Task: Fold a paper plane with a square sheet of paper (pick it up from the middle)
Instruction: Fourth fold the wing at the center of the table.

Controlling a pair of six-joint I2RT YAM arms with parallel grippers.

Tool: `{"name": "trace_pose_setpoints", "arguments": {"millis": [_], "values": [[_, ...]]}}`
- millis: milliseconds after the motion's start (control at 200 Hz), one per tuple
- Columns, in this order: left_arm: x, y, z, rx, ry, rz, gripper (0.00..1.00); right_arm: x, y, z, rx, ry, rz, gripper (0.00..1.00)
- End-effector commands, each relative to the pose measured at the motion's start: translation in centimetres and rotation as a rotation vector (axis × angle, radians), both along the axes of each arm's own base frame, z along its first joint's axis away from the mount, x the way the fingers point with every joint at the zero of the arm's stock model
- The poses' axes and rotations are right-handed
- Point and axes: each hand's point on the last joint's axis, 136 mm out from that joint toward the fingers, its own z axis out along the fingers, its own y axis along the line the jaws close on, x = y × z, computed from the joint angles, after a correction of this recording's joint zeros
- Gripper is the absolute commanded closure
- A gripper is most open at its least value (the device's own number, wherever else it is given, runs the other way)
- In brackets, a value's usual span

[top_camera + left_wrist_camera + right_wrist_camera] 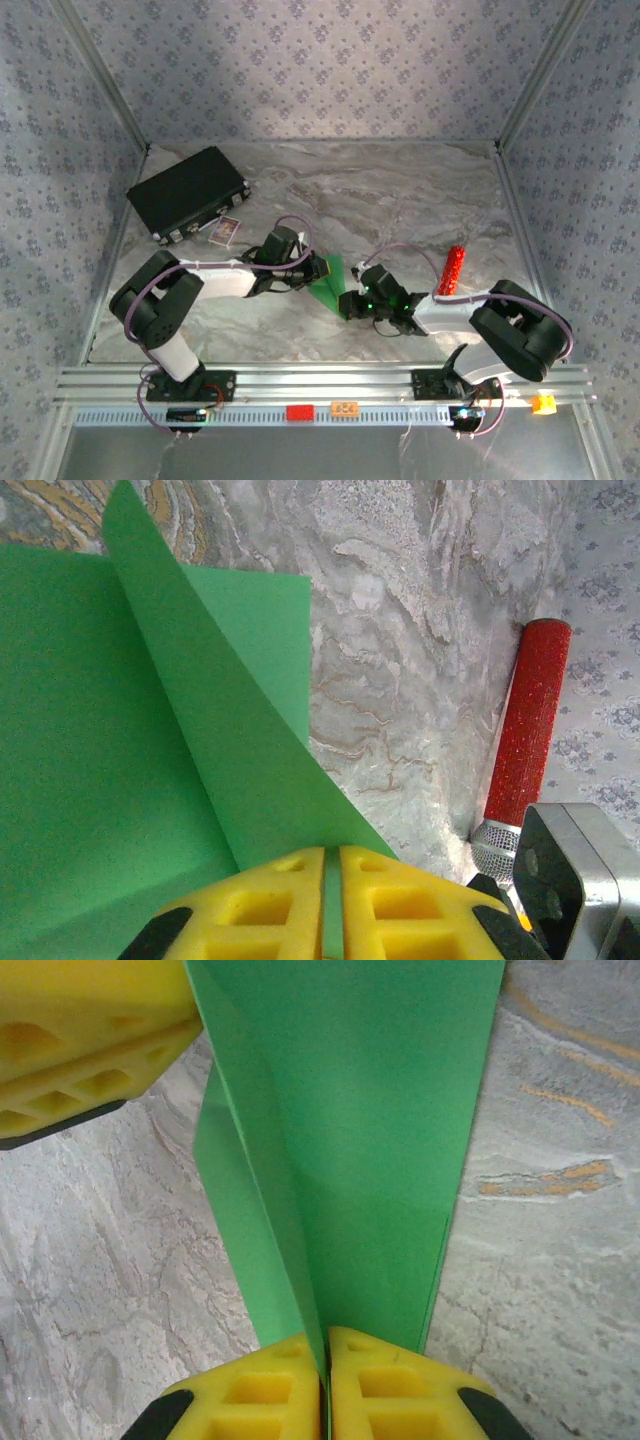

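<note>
The left tool (331, 868) pinches the green sheet of paper (90, 740) at its tip, jaws nearly together. The sheet fans out ahead and leftward over the bench (400, 680). The right tool (325, 1348) clamps a raised crease of it, the fold running straight ahead.

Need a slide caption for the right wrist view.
Right gripper pinching the folded green paper above the marble table.

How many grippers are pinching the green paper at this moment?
2. The left gripper holds the green paper at its far left side; the right gripper holds it at its near right side.
</note>
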Motion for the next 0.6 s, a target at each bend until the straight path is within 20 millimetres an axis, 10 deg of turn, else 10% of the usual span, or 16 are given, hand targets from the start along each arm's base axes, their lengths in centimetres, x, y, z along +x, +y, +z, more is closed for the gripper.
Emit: {"name": "trace_pose_setpoints", "arguments": {"millis": [0,290,595], "values": [[0.1,0.0,1.2,-0.004,-0.033,0.006,0.87,-0.2,-0.3,-0.2,0.029,0.029,-0.011,0.88],[0.3,2.0,0.8,0.042,-0.034,0.071,0.88,-0.3,-1.0,-0.6,0.07,0.054,-0.041,0.88],[0.0,-1.8,2.0,-0.091,-0.044,-0.064,0.93,-0.2,-1.1,-1.0,0.112,0.089,-0.065,0.88]]}}
